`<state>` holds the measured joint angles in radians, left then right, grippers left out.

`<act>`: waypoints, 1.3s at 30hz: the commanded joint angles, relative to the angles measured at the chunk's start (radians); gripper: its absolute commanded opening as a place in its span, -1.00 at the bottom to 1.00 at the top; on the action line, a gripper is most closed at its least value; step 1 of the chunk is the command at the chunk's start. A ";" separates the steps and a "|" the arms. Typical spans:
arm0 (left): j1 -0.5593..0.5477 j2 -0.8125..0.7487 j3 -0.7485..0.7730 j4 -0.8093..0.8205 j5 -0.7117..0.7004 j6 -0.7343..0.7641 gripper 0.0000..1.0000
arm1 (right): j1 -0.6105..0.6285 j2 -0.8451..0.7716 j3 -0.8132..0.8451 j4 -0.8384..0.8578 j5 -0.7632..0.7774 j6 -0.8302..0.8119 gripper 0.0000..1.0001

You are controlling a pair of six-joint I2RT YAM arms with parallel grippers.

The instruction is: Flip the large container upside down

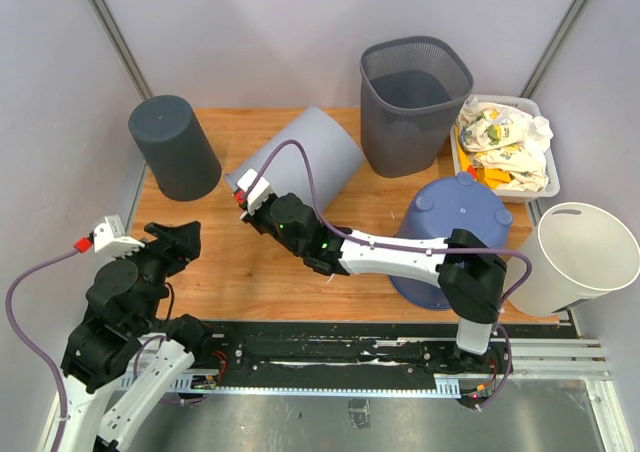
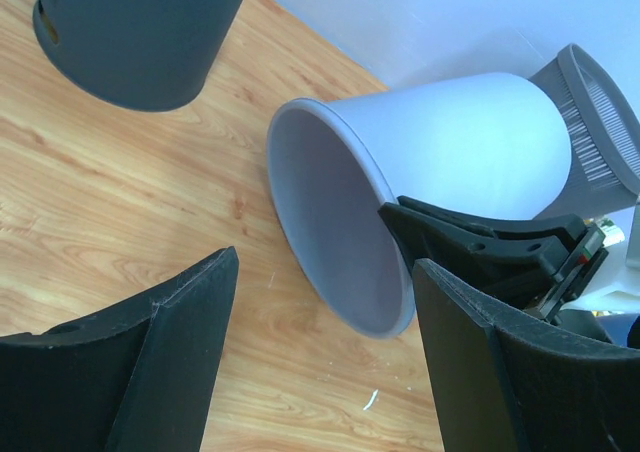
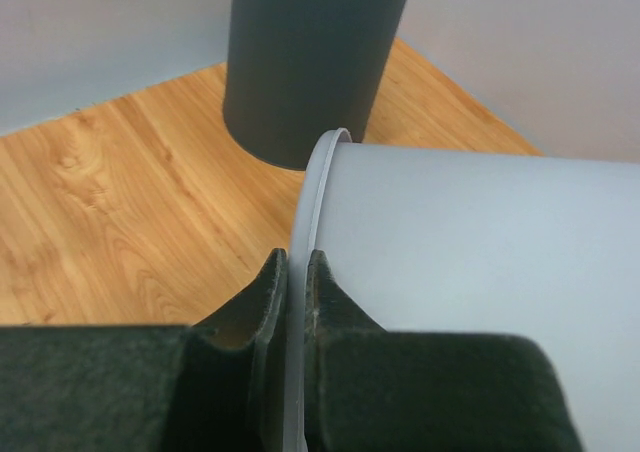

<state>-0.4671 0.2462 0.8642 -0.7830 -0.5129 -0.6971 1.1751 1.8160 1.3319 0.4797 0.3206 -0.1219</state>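
Grey large container (image 1: 310,152) sideways, right wrist shows right gripper (image 3: 297,264) pinching rim (image 3: 318,167), left gripper (image 2: 325,262) spread

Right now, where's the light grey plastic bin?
The light grey plastic bin lies on its side mid-table in the top view, between the dark grey cylinder and the grey mesh wastebasket, rim pinched by the right gripper.

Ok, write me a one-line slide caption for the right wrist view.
Right claw pinches the rim of the tipped pale grey bin, a dark bin standing behind it on the wooden table.
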 commanded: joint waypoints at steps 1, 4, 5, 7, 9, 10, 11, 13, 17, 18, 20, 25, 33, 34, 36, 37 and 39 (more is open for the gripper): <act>-0.001 -0.017 0.024 -0.018 -0.034 -0.012 0.51 | 0.004 0.085 -0.036 -0.098 -0.062 0.077 -0.99; -0.001 -0.026 0.026 -0.021 -0.038 -0.013 0.51 | 0.004 0.113 -0.048 -0.084 -0.104 0.122 -0.99; -0.002 -0.028 0.029 -0.023 -0.041 -0.013 0.51 | 0.004 0.121 -0.049 -0.077 -0.115 0.131 -0.99; -0.001 -0.028 0.037 -0.029 -0.042 -0.012 0.51 | 0.004 0.134 -0.040 -0.084 -0.119 0.147 -0.99; -0.001 -0.030 0.043 -0.035 -0.047 -0.012 0.51 | 0.004 0.138 -0.042 -0.080 -0.121 0.154 -0.99; -0.001 -0.031 0.045 -0.036 -0.048 -0.012 0.51 | 0.004 0.140 -0.041 -0.078 -0.120 0.157 -0.99; -0.001 -0.032 0.046 -0.036 -0.051 -0.012 0.51 | 0.004 0.142 -0.041 -0.077 -0.121 0.157 -0.99; -0.002 -0.033 0.048 -0.036 -0.053 -0.010 0.51 | 0.003 0.148 -0.034 -0.081 -0.118 0.154 -0.99; -0.001 -0.033 0.054 -0.039 -0.051 -0.011 0.51 | -0.005 0.160 -0.024 -0.099 -0.118 0.153 -0.97; -0.002 -0.034 0.055 -0.040 -0.049 -0.011 0.51 | -0.007 0.160 -0.025 -0.103 -0.117 0.153 -0.87; -0.001 -0.034 0.054 -0.042 -0.046 -0.013 0.51 | -0.009 0.160 -0.028 -0.113 -0.113 0.151 -0.65; -0.001 -0.033 0.049 -0.035 -0.035 -0.014 0.51 | -0.009 0.131 -0.049 -0.136 -0.110 0.155 -0.16; -0.001 -0.034 0.055 -0.032 -0.024 -0.013 0.51 | -0.008 -0.010 -0.141 -0.247 -0.078 0.228 0.08; -0.001 -0.035 0.055 -0.032 -0.022 -0.013 0.51 | -0.008 -0.032 -0.159 -0.261 -0.068 0.236 0.10; -0.001 -0.035 0.051 -0.028 -0.014 -0.013 0.51 | -0.006 -0.076 -0.191 -0.305 -0.029 0.252 0.15; -0.001 -0.035 0.047 -0.025 -0.009 -0.013 0.51 | -0.006 -0.095 -0.208 -0.321 0.000 0.256 0.20; -0.001 -0.035 0.039 -0.020 0.002 -0.014 0.51 | -0.006 -0.131 -0.252 -0.326 0.064 0.246 0.25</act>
<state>-0.4671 0.2249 0.8948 -0.8181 -0.5282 -0.7044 1.1721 1.7611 1.1454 0.2157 0.2584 0.0975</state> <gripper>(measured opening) 0.756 0.603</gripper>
